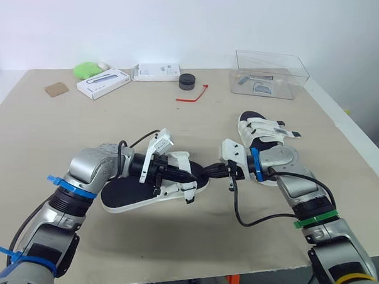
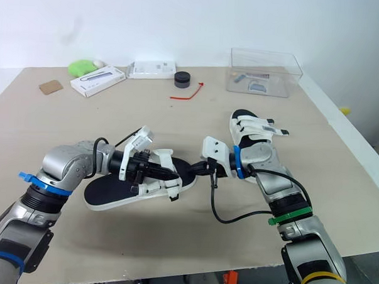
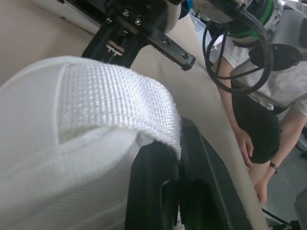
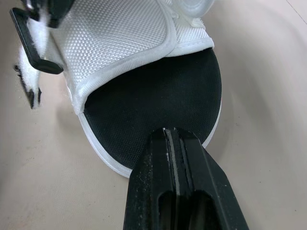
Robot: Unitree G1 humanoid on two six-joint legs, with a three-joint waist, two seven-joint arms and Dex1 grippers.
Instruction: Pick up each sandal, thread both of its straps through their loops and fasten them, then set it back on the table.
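Bright, even light is falling from overhead onto the beige tabletop [image 1: 177, 129], and shadows are lying soft — a pale one is spreading beneath the white-strapped, black-soled sandal [image 1: 121, 195], while the clear plastic box [image 1: 271, 73] is catching faint glare along its walls.

Both arms reach inward from the lower corners, elbows bent. The left gripper [image 1: 185, 177] and right gripper [image 1: 211, 172] face each other near mid-frame, both jaws closed.
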